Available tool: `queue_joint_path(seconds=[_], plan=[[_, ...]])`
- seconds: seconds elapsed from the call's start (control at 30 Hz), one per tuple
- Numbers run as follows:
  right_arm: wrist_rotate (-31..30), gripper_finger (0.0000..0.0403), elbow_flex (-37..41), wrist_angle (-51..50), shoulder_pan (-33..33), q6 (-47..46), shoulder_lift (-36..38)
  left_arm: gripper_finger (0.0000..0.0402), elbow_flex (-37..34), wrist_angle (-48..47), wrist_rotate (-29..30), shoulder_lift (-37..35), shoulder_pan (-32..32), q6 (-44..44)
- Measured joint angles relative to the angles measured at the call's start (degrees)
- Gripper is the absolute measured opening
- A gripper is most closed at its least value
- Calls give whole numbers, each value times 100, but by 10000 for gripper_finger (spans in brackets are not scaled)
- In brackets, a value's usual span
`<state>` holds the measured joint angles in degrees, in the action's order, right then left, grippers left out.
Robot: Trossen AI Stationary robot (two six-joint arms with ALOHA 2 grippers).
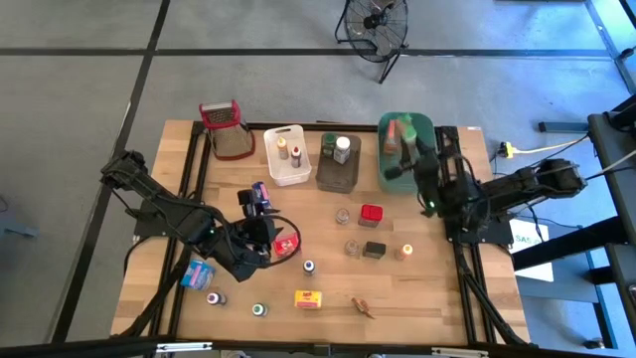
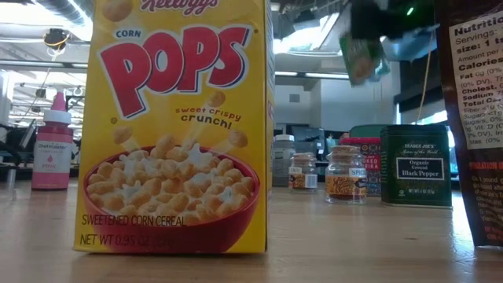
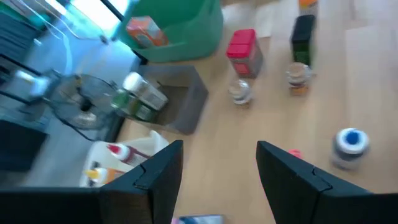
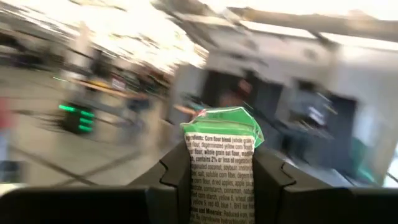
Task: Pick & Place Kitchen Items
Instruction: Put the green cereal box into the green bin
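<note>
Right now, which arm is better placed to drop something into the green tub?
The right arm. Its tool is shut on a green-topped packet and sits over the green tub in the high view. The left tool is open, empty, and far off near the table's middle.

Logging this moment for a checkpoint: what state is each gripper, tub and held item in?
Right gripper: shut on a green-topped snack packet, held up over the green tub.
Left gripper: open, nothing between its fingers.
Green tub: holds an orange box.
White tub: holds two small bottles.
Brown tub: holds two containers.
Corn Pops box: upright.
</note>
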<state>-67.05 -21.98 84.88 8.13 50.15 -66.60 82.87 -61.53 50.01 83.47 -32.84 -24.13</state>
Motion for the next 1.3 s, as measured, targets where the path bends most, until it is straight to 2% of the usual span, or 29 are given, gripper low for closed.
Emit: queue_joint_path(seconds=[0.13, 0.23, 0.3, 0.4, 0.53, 0.73, 1.03, 1.3], plan=[[999, 109, 0, -245, 1022, 134, 141, 198, 0, 9, 566, -12, 127, 283], [1960, 109, 0, -434, 1558, -37, 175, 198, 0, 162, 984, -13, 358, 285], [2623, 109, -2, -551, 1753, -229, 181, 198, -1, 511, 909, -16, 553, 380], [3422, 109, -2, -648, 1861, -528, 181, 198, -2, 1375, 180, -16, 819, 1025], [4197, 109, -2, -688, 1866, -923, 181, 198, -223, 3044, -848, -4, 997, 2276], [4999, 109, -4, -868, 1866, -1286, 181, 198, -892, 5001, -1784, -5, 1314, 3440], [5365, 109, -54, -1276, 1805, -1676, 181, 198, -1741, 7468, -3207, 64, 1986, 3458], [5708, 109, -498, -2312, 1575, -1974, 86, 198, -1804, 7858, -4285, 575, 2357, 3340]])
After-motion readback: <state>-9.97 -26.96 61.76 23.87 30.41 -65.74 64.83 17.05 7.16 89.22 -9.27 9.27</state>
